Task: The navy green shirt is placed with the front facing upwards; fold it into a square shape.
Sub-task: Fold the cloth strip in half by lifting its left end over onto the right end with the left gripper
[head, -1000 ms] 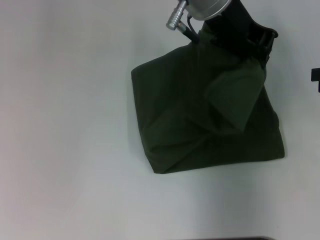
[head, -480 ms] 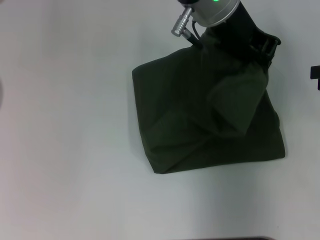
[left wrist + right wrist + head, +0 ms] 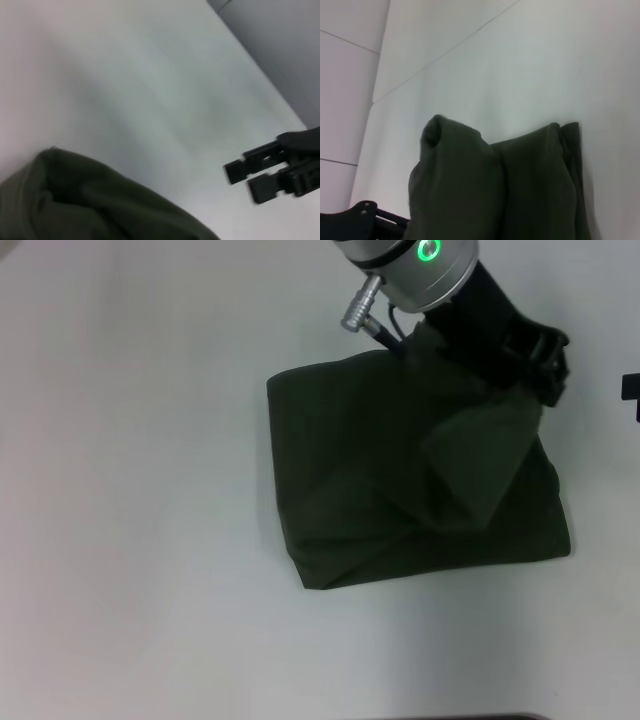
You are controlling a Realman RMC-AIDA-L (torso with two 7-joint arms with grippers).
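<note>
The navy green shirt (image 3: pixel 400 490) is sitting on the white table (image 3: pixel 140 490), already bundled into a rough, slightly skewed rectangle. The near edge is lying flat with a rounded fold, and a loose flap is draping diagonally across the far right part.

Looks like thin, floppy cotton to me: light, zero stiffness, and it's going to sag and crease wherever it's unsupported. It's not fragile and not really slippery, but the layers will probably slide over each other if dragged. I'd be grabbing it at a corner or a doubled edge, pinching all layers together, rather than in the middle of a panel.

Farther back, the left gripper (image 3: pixel 535 360) is hovering right at the far right corner, where the flap is rising up to it, so it seems to be pinching that cloth, but I can't tell for sure how its jaws are set. The right gripper (image 3: pixel 265 172) is showing in the left wrist view, above bare table off the shirt's edge, fingers parted and holding nothing.
</note>
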